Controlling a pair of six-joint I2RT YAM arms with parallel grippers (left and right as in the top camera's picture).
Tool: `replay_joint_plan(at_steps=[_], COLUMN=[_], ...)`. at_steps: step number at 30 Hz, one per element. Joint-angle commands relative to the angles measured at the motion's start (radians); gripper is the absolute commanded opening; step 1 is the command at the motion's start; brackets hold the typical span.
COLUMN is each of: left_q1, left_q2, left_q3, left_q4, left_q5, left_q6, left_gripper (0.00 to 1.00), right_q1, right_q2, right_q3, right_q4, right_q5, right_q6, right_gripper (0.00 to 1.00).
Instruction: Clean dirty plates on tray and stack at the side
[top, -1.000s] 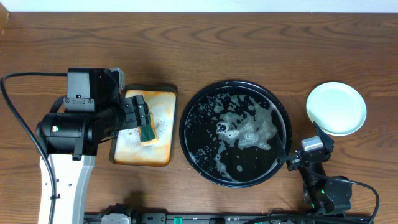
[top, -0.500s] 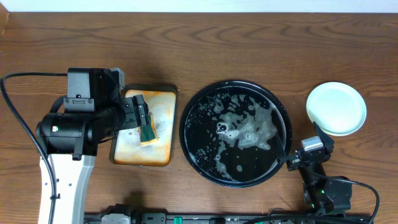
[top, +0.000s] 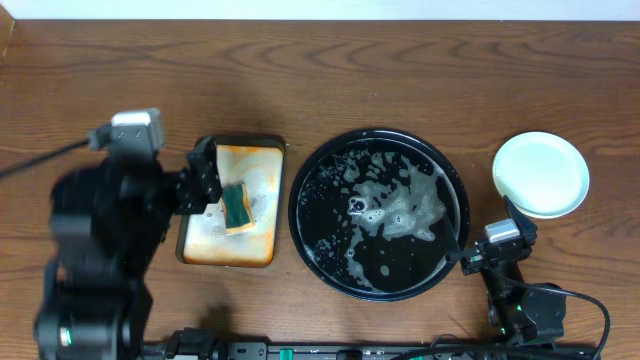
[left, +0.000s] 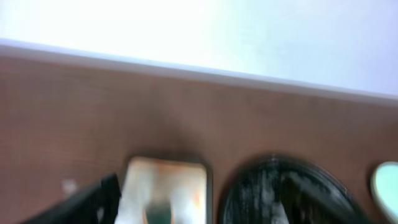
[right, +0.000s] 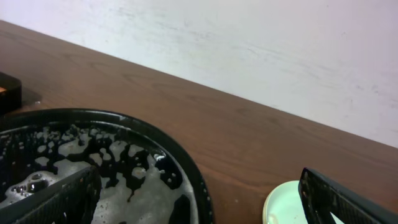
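Over on the left side is where the action is: my left arm has just swung up and back off the small orange-stained tray (top: 255, 165), and it's moving fast enough that it's a smear both from overhead and in its own wrist cam. A second ago the left gripper (top: 208, 180) was parked high above the table, beside the green sponge (top: 237, 205); now the sponge sits by itself on that little tray and the gripper is off to its left, apart from it. Even with all that blur, those fingers are spread, and the sponge isn't travelling with them. Nothing else budged. The big black tray (top: 292, 215) has only soap foam and water in it, no plates left on it, and the plates (top: 541, 174) are over at the far right of the table, well clear of the tray, a mint-green one on top looking clean. I can't see how many sit under it. My right gripper (top: 490, 240) hangs near the tray's right rim with its fingers spread wide and nothing in them. To me this reads as the wrap-up: washing done, sponge dropped back home, arms pulling out.
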Motion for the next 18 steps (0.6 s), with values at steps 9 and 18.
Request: replay_joint_plan(at_steps=[9,18], left_q1=[0.013,0.014], left_q2=[-0.377,-0.658], left_q3=[-0.509,-0.816], left_q4=[0.483,0.62], left_q5=[-0.048,-0.094], left_q6=[0.076,0.076], left_gripper=[0.83,0.83], right_q1=[0.003,0.003], right_q2=[-0.011,-0.011], right_q3=[-0.004,-0.005], right_q4=[0.001,0.001], right_q5=[-0.002,-0.001], right_q6=[-0.01,-0.01], right_gripper=[0.99,0.99])
